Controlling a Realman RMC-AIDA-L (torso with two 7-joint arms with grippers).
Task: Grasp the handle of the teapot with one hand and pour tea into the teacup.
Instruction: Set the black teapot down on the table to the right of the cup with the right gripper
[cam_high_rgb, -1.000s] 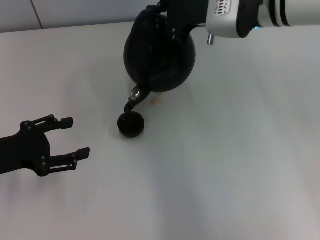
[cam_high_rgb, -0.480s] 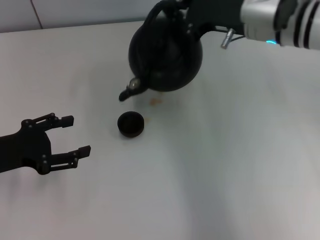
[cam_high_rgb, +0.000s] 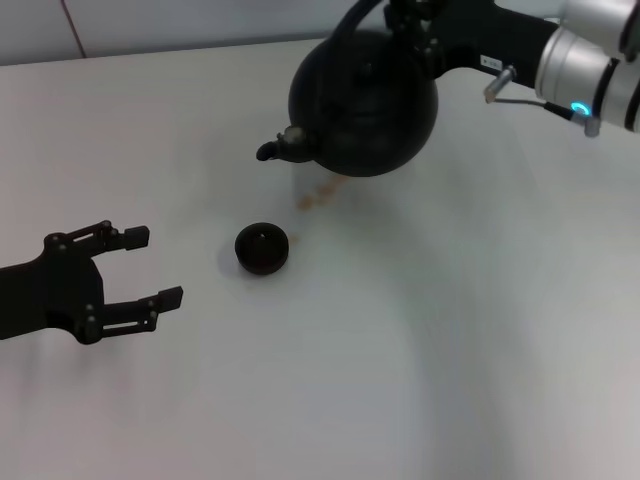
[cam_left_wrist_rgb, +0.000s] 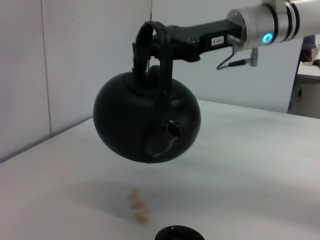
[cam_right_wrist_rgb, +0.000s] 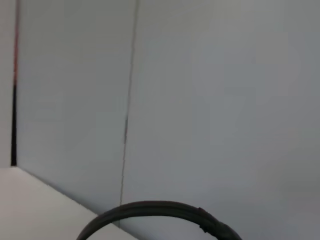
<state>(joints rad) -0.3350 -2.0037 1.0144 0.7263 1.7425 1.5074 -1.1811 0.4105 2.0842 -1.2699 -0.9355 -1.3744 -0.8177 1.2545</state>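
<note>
My right gripper (cam_high_rgb: 405, 15) is shut on the arched black handle (cam_high_rgb: 352, 20) and holds the round black teapot (cam_high_rgb: 365, 105) in the air over the far side of the table. The spout (cam_high_rgb: 270, 150) points toward my left and stands clear of the teacup. The tiny black teacup (cam_high_rgb: 262, 247) sits on the table, nearer and to the left of the pot. The left wrist view shows the hanging teapot (cam_left_wrist_rgb: 147, 122), its handle (cam_left_wrist_rgb: 161, 55), the right gripper (cam_left_wrist_rgb: 145, 47) and the teacup's rim (cam_left_wrist_rgb: 179, 234). The right wrist view shows only the handle's arc (cam_right_wrist_rgb: 150, 210). My left gripper (cam_high_rgb: 155, 267) is open and empty at the near left.
The white table (cam_high_rgb: 450, 330) carries a few small orange spots (cam_high_rgb: 318, 192) between pot and cup; they also show in the left wrist view (cam_left_wrist_rgb: 139, 206). A pale wall stands behind the table's far edge.
The teapot has swung from tilted with its spout just over the teacup to nearly level, and has moved right and away from the cup. The left arm has barely moved.
</note>
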